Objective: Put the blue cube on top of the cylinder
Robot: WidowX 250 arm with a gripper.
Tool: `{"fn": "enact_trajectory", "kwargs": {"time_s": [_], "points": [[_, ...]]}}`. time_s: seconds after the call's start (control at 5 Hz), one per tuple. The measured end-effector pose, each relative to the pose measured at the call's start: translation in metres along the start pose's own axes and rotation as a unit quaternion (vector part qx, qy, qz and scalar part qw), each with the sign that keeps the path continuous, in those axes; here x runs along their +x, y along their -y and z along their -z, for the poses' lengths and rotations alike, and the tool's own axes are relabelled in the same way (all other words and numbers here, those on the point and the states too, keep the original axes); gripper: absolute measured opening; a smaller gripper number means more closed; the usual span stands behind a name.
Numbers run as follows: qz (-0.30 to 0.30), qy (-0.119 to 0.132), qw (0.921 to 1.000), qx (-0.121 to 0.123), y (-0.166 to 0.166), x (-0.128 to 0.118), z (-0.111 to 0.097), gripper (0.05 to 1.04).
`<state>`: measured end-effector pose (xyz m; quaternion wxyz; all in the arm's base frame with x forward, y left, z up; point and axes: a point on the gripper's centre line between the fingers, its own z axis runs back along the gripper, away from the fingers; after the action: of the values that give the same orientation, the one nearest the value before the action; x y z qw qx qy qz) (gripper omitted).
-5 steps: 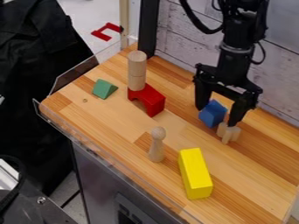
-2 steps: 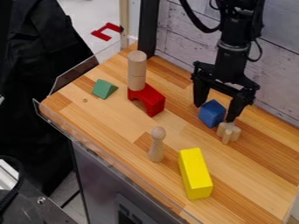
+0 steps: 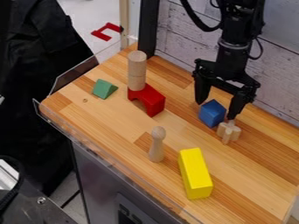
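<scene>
On the wooden tabletop (image 3: 105, 124), which is kind of a shallow bin thanks to the clear plastic guard (image 3: 58, 126) along its edge, there's a bunch of toy blocks. The black gripper (image 3: 217, 110) hangs over the far side, fingers spread, with the blue cube low between them. Then there's a yellow block (image 3: 196, 173) lying at the near side, and the tall wooden cylinder (image 3: 137, 70) standing upright at one end of the red arch (image 3: 149, 100); can't tell if it's on the arch or right behind it. The peg figure (image 3: 156, 145) stands near the yellow one. The blue cube (image 3: 212, 113) itself sits on the wood, well apart from the cylinder. Smaller stuff: a green wedge (image 3: 104, 89) near the arch, and a little lobed wooden piece (image 3: 229, 131) just beside the cube, right under one fingertip.
</scene>
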<state>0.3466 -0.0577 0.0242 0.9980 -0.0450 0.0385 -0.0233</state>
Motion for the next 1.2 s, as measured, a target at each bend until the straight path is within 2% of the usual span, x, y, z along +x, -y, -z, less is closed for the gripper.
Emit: {"fn": "enact_trajectory", "kwargs": {"time_s": [0.4, 0.6, 0.8, 1.0, 1.2], "points": [[-0.024, 0.005, 0.9996, -0.014, -0.011, -0.001, 0.004, 1.001], [-0.034, -0.002, 0.9993, -0.017, -0.016, -0.002, 0.010, 0.951], [-0.047, 0.000, 0.9986, -0.025, -0.014, -0.002, 0.011, 0.664], [-0.051, 0.002, 0.9984, -0.026, -0.015, -0.002, 0.013, 0.542], [-0.054, 0.000, 0.9982, -0.028, -0.016, -0.008, 0.013, 0.542]]}}
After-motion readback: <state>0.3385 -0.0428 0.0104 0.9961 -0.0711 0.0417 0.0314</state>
